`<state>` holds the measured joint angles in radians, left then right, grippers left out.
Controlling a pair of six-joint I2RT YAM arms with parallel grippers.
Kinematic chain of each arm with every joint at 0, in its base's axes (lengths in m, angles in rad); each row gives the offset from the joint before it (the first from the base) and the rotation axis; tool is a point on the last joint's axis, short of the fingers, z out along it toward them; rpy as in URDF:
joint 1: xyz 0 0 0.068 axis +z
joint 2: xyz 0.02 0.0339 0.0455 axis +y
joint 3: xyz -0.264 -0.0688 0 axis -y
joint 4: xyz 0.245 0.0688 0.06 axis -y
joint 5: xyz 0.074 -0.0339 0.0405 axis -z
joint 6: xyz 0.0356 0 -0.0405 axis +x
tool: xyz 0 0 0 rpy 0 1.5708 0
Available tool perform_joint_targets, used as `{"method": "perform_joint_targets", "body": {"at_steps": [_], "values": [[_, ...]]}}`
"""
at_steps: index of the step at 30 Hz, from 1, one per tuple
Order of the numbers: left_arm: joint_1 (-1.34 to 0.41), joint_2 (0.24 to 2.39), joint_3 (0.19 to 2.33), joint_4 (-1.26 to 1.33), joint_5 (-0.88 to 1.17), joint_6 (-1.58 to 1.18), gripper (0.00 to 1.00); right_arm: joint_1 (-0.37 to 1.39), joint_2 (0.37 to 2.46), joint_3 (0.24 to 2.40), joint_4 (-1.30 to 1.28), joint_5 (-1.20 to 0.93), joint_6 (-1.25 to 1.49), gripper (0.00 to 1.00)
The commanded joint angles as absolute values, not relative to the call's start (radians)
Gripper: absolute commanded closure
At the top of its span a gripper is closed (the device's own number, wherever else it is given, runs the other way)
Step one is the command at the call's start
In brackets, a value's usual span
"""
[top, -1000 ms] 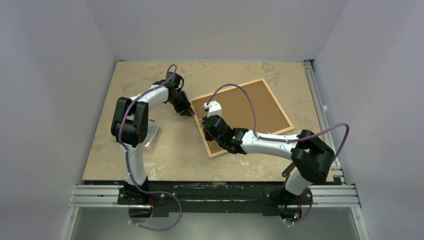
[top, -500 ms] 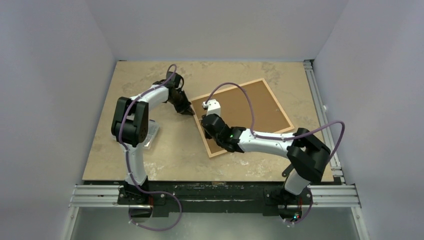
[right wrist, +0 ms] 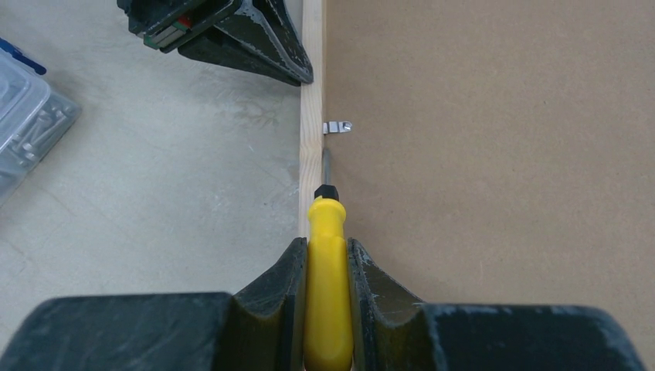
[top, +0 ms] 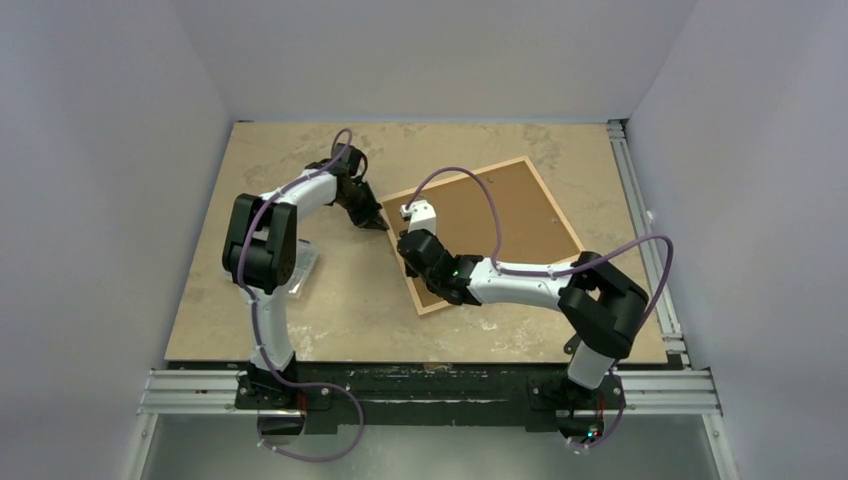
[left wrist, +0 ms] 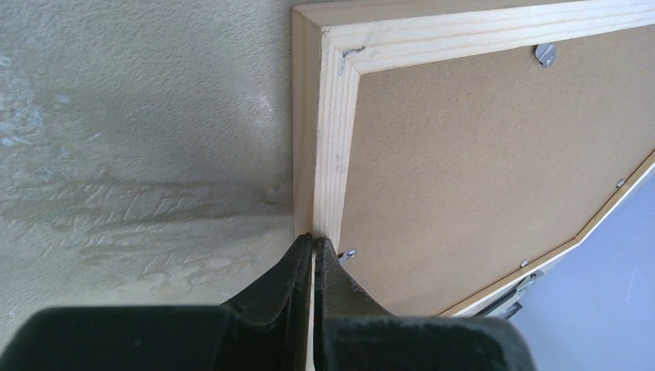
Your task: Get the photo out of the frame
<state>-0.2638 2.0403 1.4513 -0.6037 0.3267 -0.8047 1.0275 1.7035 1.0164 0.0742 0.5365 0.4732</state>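
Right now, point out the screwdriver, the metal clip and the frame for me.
screwdriver point(right wrist: 327, 259), right wrist view, on its yellow handle.
metal clip point(right wrist: 337, 127), right wrist view, on its silver tab.
frame point(left wrist: 334, 139), left wrist view, on the pale wood side rail.

Lab test cell: plain white enclosure walls point(top: 110, 150), aluminium rail point(top: 180, 390), marbled tabletop point(top: 280, 155).

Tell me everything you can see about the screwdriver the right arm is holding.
The screwdriver has a glossy yellow plastic-looking handle, a black collar and a thin metal shaft. The right gripper is shut on its handle. It points along the inner edge of the frame, its tip close to a small metal clip.
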Motion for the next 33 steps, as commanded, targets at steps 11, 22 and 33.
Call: {"method": "perform_joint_targets", "body": {"at_steps": [11, 22, 33], "values": [[-0.282, 2.072, 1.432, -0.686, 0.249, -0.800, 1.00, 1.022, 1.849, 1.172, 0.183, 0.663, 0.344, 1.00], [-0.284, 1.980, 1.433, -0.656, 0.254, -0.743, 0.81, 1.003, 1.660, 1.271, -0.038, 0.654, 0.312, 1.00], [-0.418, 1.705, 1.225, -0.522, 0.339, -0.729, 0.37, 0.984, 1.196, 1.024, -0.421, 0.579, 0.465, 1.00]]}}
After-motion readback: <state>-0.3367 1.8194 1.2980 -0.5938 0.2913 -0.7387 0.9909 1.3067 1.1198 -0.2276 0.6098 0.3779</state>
